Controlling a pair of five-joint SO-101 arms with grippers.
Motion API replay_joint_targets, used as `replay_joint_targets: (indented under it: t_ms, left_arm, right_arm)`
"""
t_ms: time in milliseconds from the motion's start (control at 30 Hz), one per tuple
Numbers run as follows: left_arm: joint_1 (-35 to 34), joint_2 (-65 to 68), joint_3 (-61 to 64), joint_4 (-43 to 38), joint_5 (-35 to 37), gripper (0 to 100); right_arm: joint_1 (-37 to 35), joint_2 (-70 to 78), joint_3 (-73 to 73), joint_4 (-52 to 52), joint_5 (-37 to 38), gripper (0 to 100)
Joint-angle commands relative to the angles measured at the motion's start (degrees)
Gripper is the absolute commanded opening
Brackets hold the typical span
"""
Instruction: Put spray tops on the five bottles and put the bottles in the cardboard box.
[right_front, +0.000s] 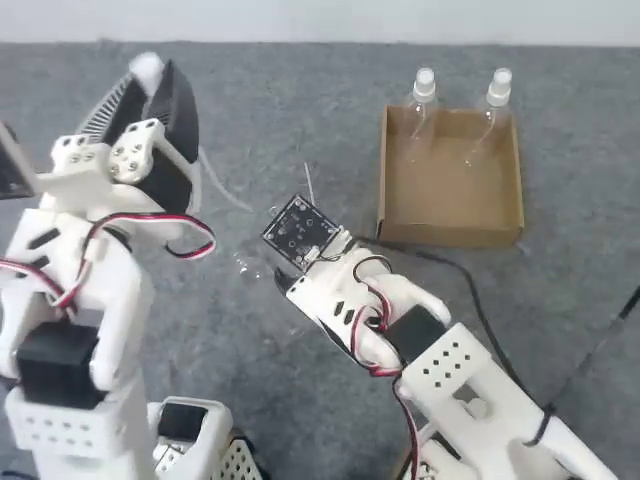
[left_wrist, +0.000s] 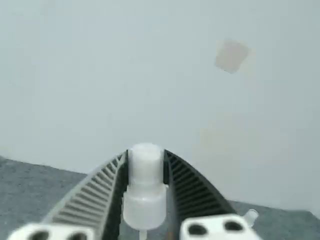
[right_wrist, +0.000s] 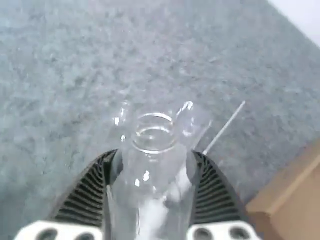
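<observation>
**1 bottle open in the claw, 2 capped in the box**

At the left of the grey desk (right_front: 300, 100), the left claw (left_wrist: 145, 156) is raised above the surface. Its ribbed fingers are closed on a white spray top (left_wrist: 145, 197), which sits upright between them with its round head at the fingertips.

Toward the middle, the right claw (right_wrist: 153, 155) is down low over the desk. It is closed around a clear bottle (right_wrist: 152, 192), gripping the body from both sides. The bottle's neck is open and carries no spray top, and its round mouth points away from the wrist. A thin white tube (right_wrist: 224, 127) lies flat on the desk just beyond the bottle, apart from it.

At the right stands the cardboard box (right_front: 450, 195), open at the top and well apart from both claws. It holds 2 clear bottles side by side at its far wall: the left-hand bottle (right_front: 418, 125) and the right-hand bottle (right_front: 485, 130). Each wears a white spray top that shows past the far rim. The rest of the box floor is bare brown card.
</observation>
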Motion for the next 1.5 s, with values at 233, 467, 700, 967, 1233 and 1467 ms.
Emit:
replay_joint_targets:
  t_ms: [233,467,700,967,1233,1467]
  left_arm:
    - [3.96,0.53,5.41,-1.93,0.88,1]
    - [5.19,0.26,8.48,-2.2,0.97,1]
    - [5.54,0.44,6.2,-8.44,-1.49,1]
    - [6.15,0.44,12.7,-8.7,-1.76,1]
    - [9.23,0.09,19.74,-8.35,0.26,1]
    - [9.32,0.09,23.87,-8.35,-3.87,1]
  right_arm:
    - [-0.4,-6.02,3.6,-9.63,-5.27,0.6]
    - [-0.4,-5.93,3.6,-9.63,-5.36,0.6]
    - [-0.48,-6.55,5.89,-10.24,-5.36,0.6]
    - [-0.48,-6.55,6.42,-10.24,-5.36,0.6]
    - [-0.22,-6.55,6.59,-10.07,-5.1,0.6]
    - [-0.22,-7.43,9.32,-10.68,-5.01,0.6]
